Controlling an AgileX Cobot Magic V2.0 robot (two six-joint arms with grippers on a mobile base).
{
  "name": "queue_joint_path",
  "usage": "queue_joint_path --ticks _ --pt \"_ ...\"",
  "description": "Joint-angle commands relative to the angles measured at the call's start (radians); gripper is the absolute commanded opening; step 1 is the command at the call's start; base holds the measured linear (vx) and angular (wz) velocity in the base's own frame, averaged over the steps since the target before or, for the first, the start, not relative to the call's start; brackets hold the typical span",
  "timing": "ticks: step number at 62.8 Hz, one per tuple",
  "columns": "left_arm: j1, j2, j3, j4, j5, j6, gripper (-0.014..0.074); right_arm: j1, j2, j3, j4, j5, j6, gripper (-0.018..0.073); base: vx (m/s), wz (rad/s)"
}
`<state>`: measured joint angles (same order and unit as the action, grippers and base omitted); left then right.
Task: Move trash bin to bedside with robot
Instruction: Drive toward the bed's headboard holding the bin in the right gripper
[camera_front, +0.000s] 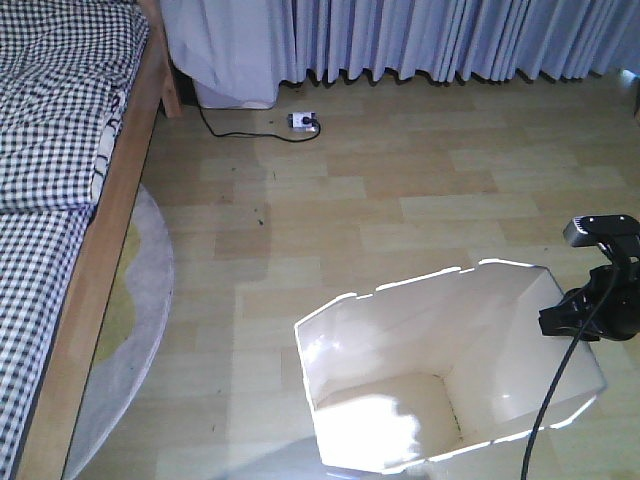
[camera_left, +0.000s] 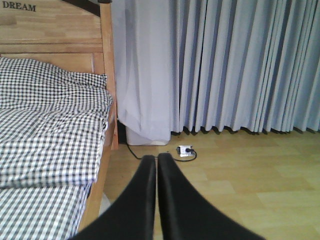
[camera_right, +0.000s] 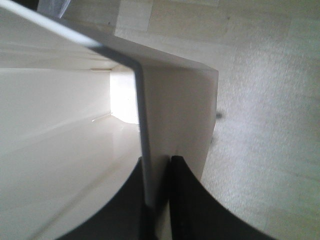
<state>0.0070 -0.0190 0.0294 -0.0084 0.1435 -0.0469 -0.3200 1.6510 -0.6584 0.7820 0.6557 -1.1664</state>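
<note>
The white trash bin (camera_front: 500, 330) hangs above the wooden floor at the lower right of the front view, its cream inside showing. My right gripper (camera_front: 558, 322) is at its right rim. In the right wrist view the right gripper (camera_right: 157, 161) is shut on the bin's thin wall (camera_right: 185, 100), one finger inside and one outside. The bedside, a light-brown wooden bed frame (camera_front: 110, 220) with a checked cover (camera_front: 50, 150), runs along the left, well apart from the bin. In the left wrist view my left gripper (camera_left: 156, 158) is shut on nothing and points past the bed (camera_left: 50, 125).
Grey curtains (camera_front: 450, 40) hang along the far wall. A white power strip (camera_front: 303, 121) with a black cable lies on the floor near a white box (camera_front: 235, 95). A grey round rug (camera_front: 150, 300) pokes out from under the bed. Bare wood floor lies between bin and bed.
</note>
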Motion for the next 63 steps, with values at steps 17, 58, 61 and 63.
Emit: queue_joint_path --ticks 17,58,61,63 --pt "-0.003 -0.01 0.028 -0.008 -0.072 -0.009 -0.0006 -0.004 -0.054 -0.027 0.111 0.102 0.019 -0.0006 0.44 -0.01" --pt "-0.003 -0.01 0.028 -0.008 -0.072 -0.009 -0.0006 -0.004 -0.054 -0.027 0.111 0.102 0.019 -0.0006 0.42 0.05" --pt "-0.003 -0.01 0.028 -0.008 -0.072 -0.009 -0.0006 -0.004 -0.054 -0.027 0.111 0.102 0.019 -0.0006 0.39 0.03" --pt "-0.003 -0.01 0.028 -0.008 -0.072 -0.009 -0.0006 -0.004 -0.054 -0.027 0.111 0.102 0.019 -0.0006 0.38 0.03"
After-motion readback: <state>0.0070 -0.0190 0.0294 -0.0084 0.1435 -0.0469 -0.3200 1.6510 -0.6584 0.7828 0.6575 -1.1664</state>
